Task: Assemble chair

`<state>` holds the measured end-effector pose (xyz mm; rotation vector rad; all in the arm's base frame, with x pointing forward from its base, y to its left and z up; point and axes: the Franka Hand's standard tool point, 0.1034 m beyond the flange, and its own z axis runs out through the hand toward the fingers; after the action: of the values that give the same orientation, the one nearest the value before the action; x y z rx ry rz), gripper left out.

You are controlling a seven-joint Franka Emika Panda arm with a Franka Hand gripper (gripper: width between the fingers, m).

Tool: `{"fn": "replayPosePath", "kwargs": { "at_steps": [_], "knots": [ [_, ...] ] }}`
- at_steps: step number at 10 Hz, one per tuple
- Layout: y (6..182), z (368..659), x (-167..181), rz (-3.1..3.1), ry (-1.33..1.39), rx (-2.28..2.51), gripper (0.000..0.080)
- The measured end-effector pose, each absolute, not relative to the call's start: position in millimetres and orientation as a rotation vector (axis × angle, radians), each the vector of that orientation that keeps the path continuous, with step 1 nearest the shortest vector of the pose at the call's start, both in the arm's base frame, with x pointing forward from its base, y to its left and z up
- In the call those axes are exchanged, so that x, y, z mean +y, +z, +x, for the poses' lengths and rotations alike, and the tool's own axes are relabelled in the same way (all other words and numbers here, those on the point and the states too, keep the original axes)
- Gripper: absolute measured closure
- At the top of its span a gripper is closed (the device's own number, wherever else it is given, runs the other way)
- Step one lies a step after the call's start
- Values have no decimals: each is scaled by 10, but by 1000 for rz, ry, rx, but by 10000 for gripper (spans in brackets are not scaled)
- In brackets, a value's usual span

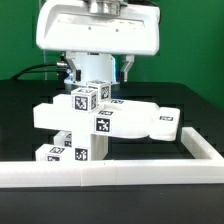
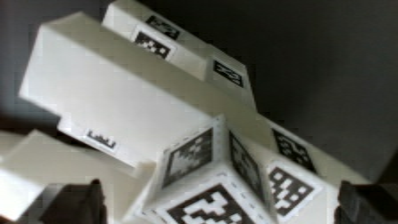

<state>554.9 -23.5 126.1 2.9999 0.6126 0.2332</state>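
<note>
The chair (image 1: 92,122), a blocky white tagged assembly, stands on the black table (image 1: 185,108), just behind the near run of the white border frame (image 1: 120,174). One piece juts toward the exterior view's right. Directly above, the gripper (image 1: 100,72) hangs with its fingers (image 1: 127,68) apart, holding nothing.

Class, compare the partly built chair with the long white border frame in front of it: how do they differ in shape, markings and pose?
Shape: the chair is a blocky cluster of joined pieces, while the border frame is one long, thin bar with a corner.
Markings: the chair carries black-and-white square tags; the border frame shows none.
Pose: the chair rises in stacked levels; the border frame lies low on the table.
Both are white.
</note>
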Motion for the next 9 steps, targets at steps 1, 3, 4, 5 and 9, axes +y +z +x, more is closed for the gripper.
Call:
{"fn": "replayPosePath", "kwargs": {
  "at_steps": [1, 3, 4, 5, 9],
  "knots": [
    [1258, 5589, -260, 2956, 230, 754, 150],
    [1260, 5599, -285, 2872, 209, 963, 150],
    [1260, 5601, -281, 2846, 201, 1014, 150],
    [1260, 5601, -281, 2824, 194, 1055, 150],
    [1259, 5600, -289, 2833, 195, 1033, 492]
  ]
}}
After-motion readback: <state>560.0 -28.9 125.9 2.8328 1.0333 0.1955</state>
